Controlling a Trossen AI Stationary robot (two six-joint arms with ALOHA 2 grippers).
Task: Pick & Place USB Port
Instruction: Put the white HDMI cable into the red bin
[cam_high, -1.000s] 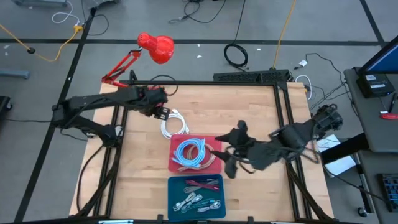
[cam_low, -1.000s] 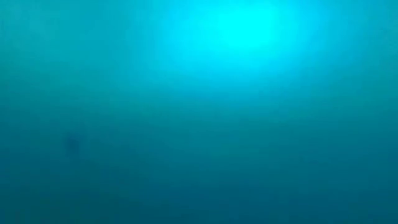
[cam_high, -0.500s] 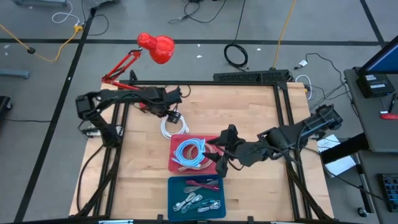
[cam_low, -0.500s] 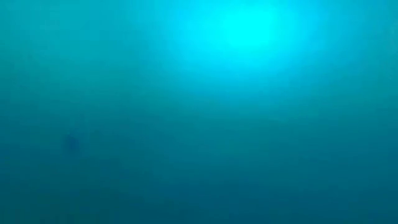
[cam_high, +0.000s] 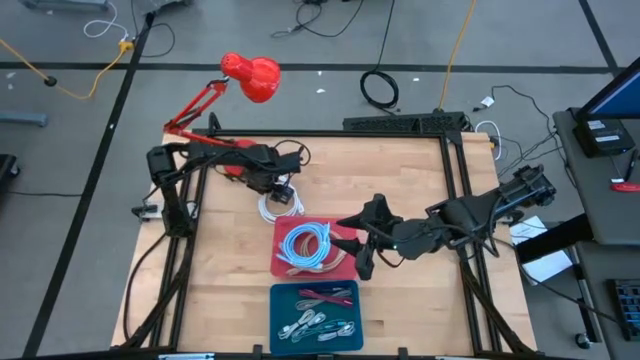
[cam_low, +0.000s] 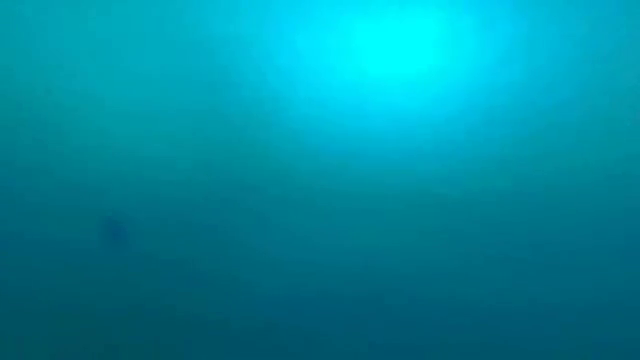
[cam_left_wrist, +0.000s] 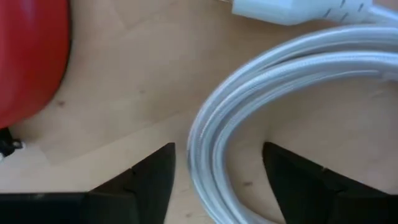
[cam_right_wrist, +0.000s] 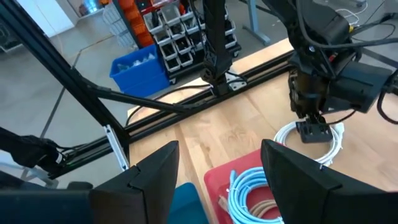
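Note:
A white coiled USB cable lies flat on the wooden table, just beyond the red tray. My left gripper points down right over the coil. In the left wrist view it is open, with one finger on each side of the coil's strands; I see no touch. The cable's white plug lies past the fingers. My right gripper hovers open above the red tray's right edge with nothing between its fingers. The low view shows only a teal haze.
The red tray holds a coiled blue cable. A blue tray with several cables sits at the table's near edge. A red desk lamp stands at the far left corner, and its red base is close beside my left gripper.
My left gripper has come down and moved toward the table's right and near side. It now hangs low over the white coil, pointing more steeply down. My right arm has shifted a little toward the table's left, over the red tray's edge. The cables have not moved.

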